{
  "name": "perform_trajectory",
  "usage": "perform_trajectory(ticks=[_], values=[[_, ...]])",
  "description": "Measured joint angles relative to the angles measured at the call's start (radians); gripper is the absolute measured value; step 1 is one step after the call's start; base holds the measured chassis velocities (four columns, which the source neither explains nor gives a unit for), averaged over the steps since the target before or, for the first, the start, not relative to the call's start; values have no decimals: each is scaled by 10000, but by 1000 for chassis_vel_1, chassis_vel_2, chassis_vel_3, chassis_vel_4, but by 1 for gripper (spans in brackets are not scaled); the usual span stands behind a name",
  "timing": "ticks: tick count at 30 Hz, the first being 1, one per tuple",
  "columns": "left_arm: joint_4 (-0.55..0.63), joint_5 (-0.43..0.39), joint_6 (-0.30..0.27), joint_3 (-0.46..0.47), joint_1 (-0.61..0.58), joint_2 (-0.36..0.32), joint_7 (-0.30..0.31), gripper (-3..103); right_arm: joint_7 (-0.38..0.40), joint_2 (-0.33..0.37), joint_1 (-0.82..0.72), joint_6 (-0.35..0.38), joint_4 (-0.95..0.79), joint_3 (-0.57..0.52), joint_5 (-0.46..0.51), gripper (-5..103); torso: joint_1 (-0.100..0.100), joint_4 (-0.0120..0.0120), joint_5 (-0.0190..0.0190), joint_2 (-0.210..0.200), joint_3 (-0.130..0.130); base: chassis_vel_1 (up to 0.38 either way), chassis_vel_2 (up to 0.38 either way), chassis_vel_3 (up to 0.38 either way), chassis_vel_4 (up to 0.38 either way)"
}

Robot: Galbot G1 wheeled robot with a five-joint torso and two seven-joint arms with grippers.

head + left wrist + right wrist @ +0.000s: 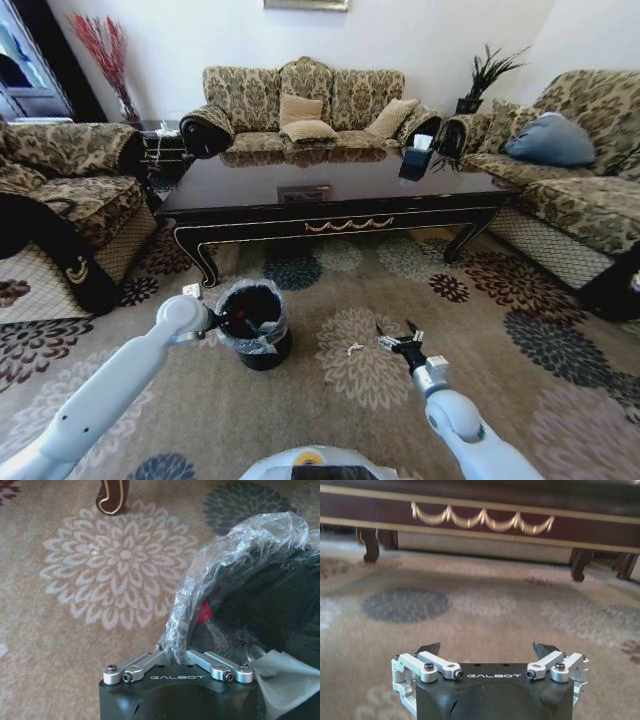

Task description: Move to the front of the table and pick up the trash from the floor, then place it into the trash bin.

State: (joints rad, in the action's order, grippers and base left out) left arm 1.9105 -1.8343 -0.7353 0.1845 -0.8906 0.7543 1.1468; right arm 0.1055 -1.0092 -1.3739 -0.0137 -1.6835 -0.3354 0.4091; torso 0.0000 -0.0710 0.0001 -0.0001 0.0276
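Observation:
The glossy dark table (250,205) stands ahead, and its gold-scrolled apron (485,519) shows in the right wrist view. The black trash bin (262,345) with a clear ruffled liner (220,565) sits on the carpet in front of the table's left half. My left gripper (222,320) is at the bin's left rim, shut on the liner's edge (175,652). A small white scrap of trash (353,349) lies on the carpet right of the bin. Just right of the scrap, my right gripper (396,332) hovers open and holds nothing (487,647).
Patterned sofas ring the table on the left, back and right. A dark tissue box (415,160) stands on the table's right end. A small white piece (191,290) by the table's front left leg (111,497) is part of my left wrist. Something red (203,613) lies inside the bin.

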Motion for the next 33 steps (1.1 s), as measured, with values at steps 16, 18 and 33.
perform_trajectory(ticks=[16, 18, 33], values=[[1260, 95, -1, 1302, -1662, -443, 303, 0, -522, -1513, 2913, -716, 4214, 2220, -895, 100, 0, 7, -3, 0, 0, 0, 0, 0, 0], [1362, 96, -1, 1396, -1777, -455, 342, 0, -546, -1689, 3042, -786, 4574, 2286, -1088, 100, 0, 7, -3, 0, 1, 0, 0, 0, 0], [1759, -6, -1, 1789, -2278, -503, 360, 0, -641, -2669, 3592, -1349, 7037, 1999, -2448, 100, 0, 6, -2, 1, 0, 0, 0, 0, 0]])
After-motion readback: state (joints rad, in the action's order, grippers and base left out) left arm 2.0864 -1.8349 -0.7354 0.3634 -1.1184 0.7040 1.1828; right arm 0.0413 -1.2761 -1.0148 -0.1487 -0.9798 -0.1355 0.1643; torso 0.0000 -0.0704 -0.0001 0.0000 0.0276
